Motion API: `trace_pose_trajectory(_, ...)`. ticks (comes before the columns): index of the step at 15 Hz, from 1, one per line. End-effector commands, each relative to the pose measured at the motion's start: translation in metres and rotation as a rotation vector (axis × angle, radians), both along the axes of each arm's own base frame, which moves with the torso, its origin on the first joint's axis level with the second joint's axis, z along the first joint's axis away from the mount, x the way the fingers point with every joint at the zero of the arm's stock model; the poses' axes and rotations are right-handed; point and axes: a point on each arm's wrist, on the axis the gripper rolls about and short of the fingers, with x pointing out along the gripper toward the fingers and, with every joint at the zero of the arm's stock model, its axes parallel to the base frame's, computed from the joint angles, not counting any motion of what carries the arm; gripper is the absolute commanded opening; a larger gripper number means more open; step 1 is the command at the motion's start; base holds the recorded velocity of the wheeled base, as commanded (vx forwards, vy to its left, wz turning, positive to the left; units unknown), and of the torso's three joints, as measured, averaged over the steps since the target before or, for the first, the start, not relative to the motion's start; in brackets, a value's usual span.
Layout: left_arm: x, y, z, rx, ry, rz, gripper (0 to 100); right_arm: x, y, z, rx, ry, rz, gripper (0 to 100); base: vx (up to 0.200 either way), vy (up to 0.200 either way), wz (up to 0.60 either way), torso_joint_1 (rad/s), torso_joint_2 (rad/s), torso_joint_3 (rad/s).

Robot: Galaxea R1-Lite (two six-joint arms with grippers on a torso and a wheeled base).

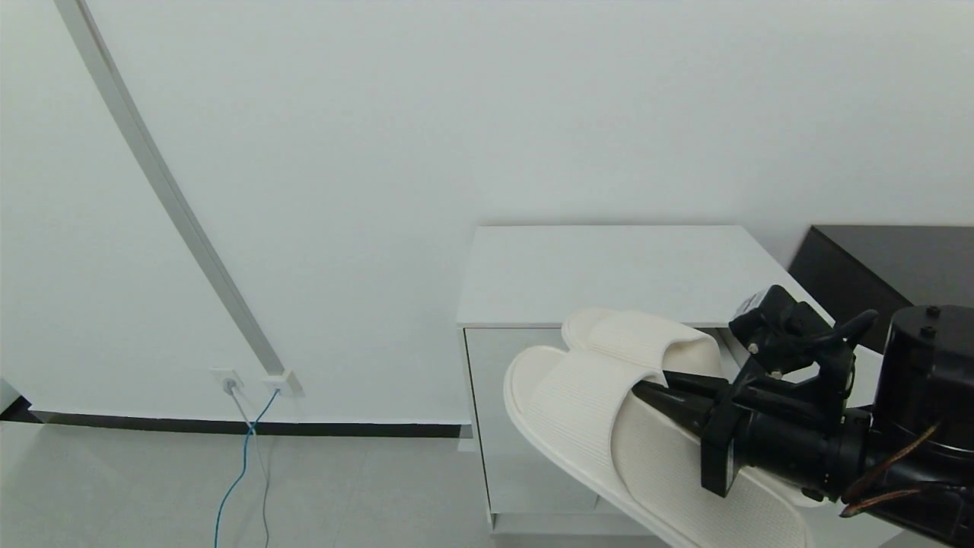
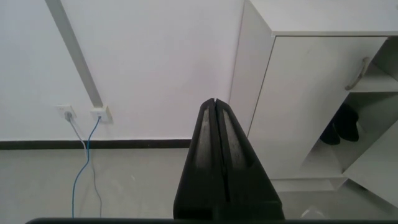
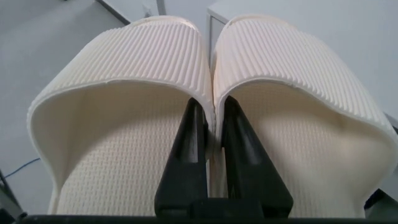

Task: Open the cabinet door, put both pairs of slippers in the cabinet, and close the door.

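Right arm (image 1: 791, 449): matte black, with a round housing (image 1: 924, 365) bearing two screws (image 1: 927, 310) on top and thin reddish-brown cables (image 1: 890, 464) at the wrist. Right pincer (image 1: 643, 390) and left pincer (image 2: 215, 102): black, long wedge-shaped fingers narrowing to the tips.

"Where does the cabinet stand?"

"You see the cabinet (image 1: 601, 278) against the wall, to the right of the wall sockets (image 1: 228, 378), with a dark table (image 1: 890, 259) on its right."

"And the slippers?"

"You find the pair of slippers (image 1: 586, 396) side by side before the cabinet's front. The right gripper (image 1: 647, 390) sits between them, one finger inside each."
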Motion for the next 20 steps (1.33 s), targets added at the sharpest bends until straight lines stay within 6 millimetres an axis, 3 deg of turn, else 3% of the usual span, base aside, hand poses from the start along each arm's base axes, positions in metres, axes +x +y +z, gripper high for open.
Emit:
trace_pose_trajectory(1, 0.0000, 0.0000, 0.0000, 0.000, 0.000, 0.000, 0, 0.0030, 0.0025, -0.0049, -0.013, 0.014, -0.001, 0, 0.000, 0.000, 0.00, 0.000, 0.00, 0.000)
trace_pose_trajectory(12, 0.0000, 0.0000, 0.0000, 0.001, 0.000, 0.002, 0, 0.0029, 0.0034, -0.0056, -0.010, 0.021, 0.004, 0, 0.000, 0.000, 0.00, 0.000, 0.00, 0.000)
trace_pose_trajectory(20, 0.0000, 0.0000, 0.0000, 0.001, 0.000, 0.000, 0, 0.0006, 0.0019, -0.0084, -0.018, 0.028, 0.006, 0, 0.000, -0.200, 0.00, 0.003, 0.00, 0.001)
